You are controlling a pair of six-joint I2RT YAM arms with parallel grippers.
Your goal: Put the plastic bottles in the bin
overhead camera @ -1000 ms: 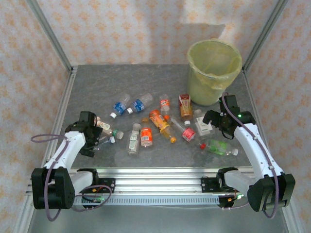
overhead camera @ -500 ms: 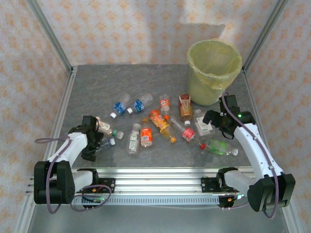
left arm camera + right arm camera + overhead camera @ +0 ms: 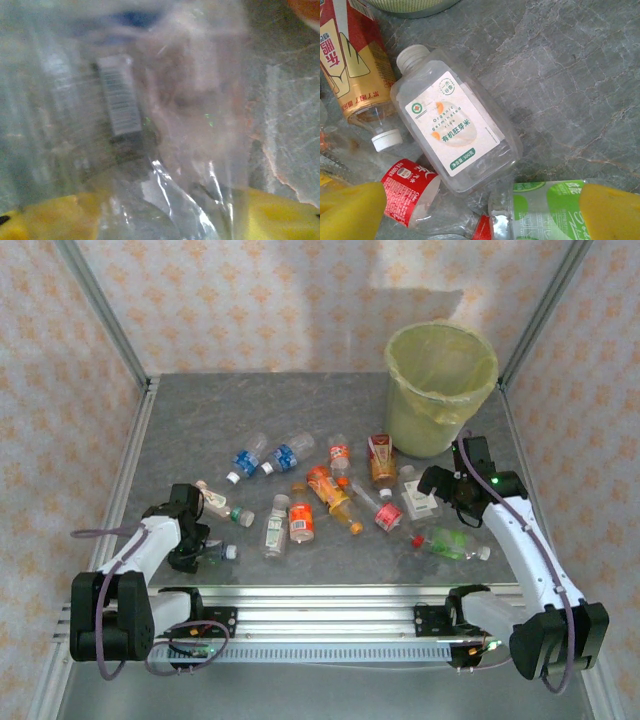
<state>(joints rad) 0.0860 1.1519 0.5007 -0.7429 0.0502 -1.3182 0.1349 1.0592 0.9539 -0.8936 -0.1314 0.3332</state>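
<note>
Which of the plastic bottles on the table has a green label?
The clear plastic bottle lying at the front right; the others have blue, orange, red or white labels.

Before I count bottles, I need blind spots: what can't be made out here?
Left wrist view: clear plastic bottle, blurred by closeness; label unreadable.
Top view: left gripper, its own body hides the jaws.
Top view: round pale yellow-green plastic bin, near wall hides its floor.
Right wrist view: green-labelled clear bottle, cut off by the bottom edge.
</note>
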